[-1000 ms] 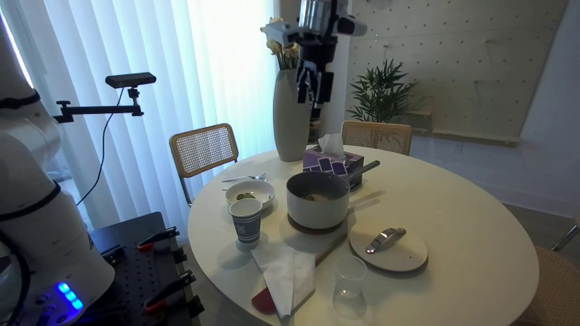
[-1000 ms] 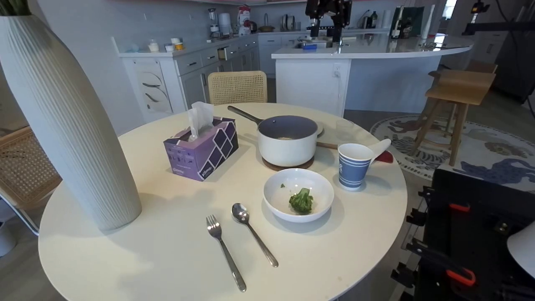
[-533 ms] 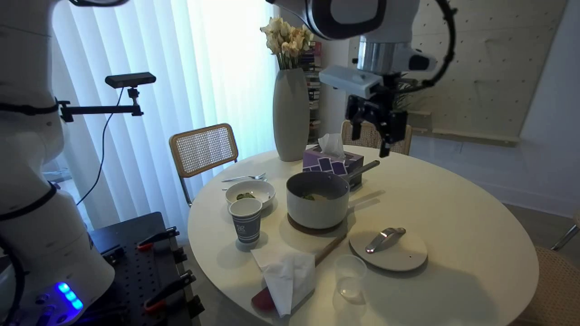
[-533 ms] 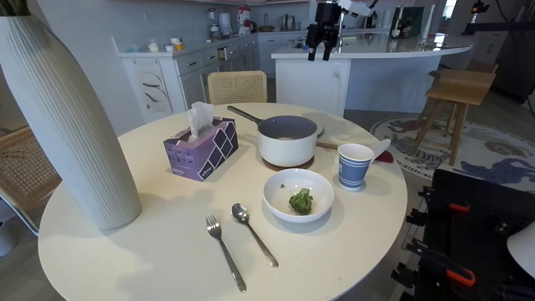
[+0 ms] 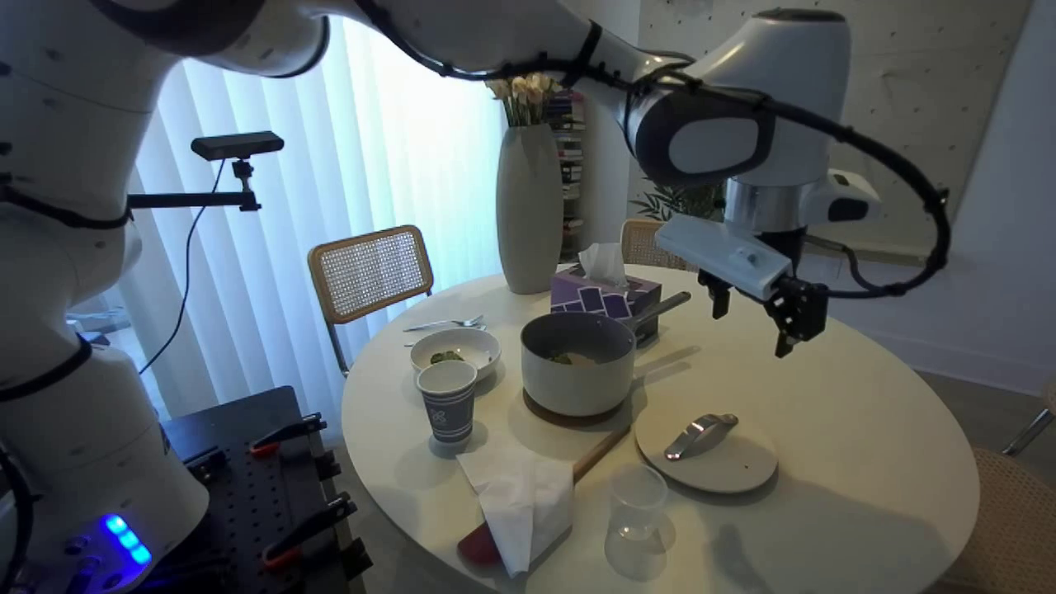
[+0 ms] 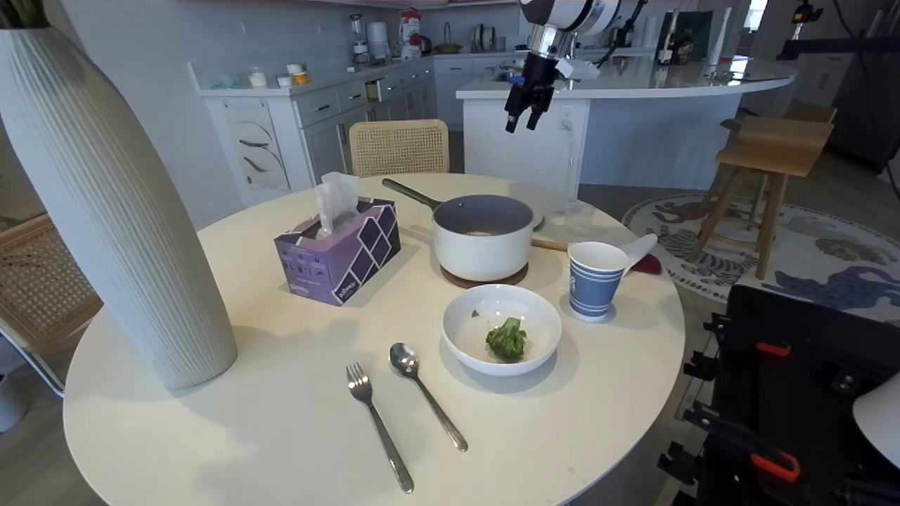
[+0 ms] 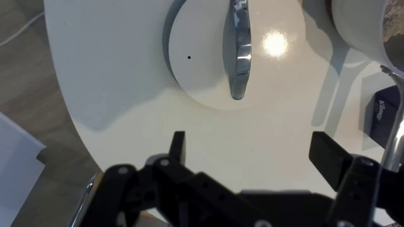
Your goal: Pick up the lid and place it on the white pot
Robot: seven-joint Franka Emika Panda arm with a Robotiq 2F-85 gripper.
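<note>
The lid [image 5: 730, 470] lies flat on the table, a whitish disc with a shiny metal strap handle [image 5: 701, 436]. In the wrist view the lid [image 7: 202, 78] is at the top, with its handle [image 7: 243, 53] upright in the picture. In an exterior view only a sliver of it shows behind the pot. The white pot [image 5: 577, 384] stands uncovered on a brown mat, with food inside; it also shows in an exterior view [image 6: 481, 253] and at the wrist view's right edge [image 7: 356, 31]. My gripper [image 5: 751, 332] is open and empty, above the table, beyond the lid; it also shows here [image 6: 522, 126] and here [image 7: 247, 138].
A clear glass [image 5: 637, 507] stands close to the lid. A napkin [image 5: 528, 503] lies over a red utensil with a wooden handle. A paper cup [image 5: 450, 404], a white bowl [image 6: 503, 362], a tissue box [image 6: 341, 249] and a tall vase [image 6: 169, 281] stand around the pot.
The arm has come down and out over the table. My gripper has moved right and lower in an exterior view, nearer the lid. The lid and pot have not moved.
</note>
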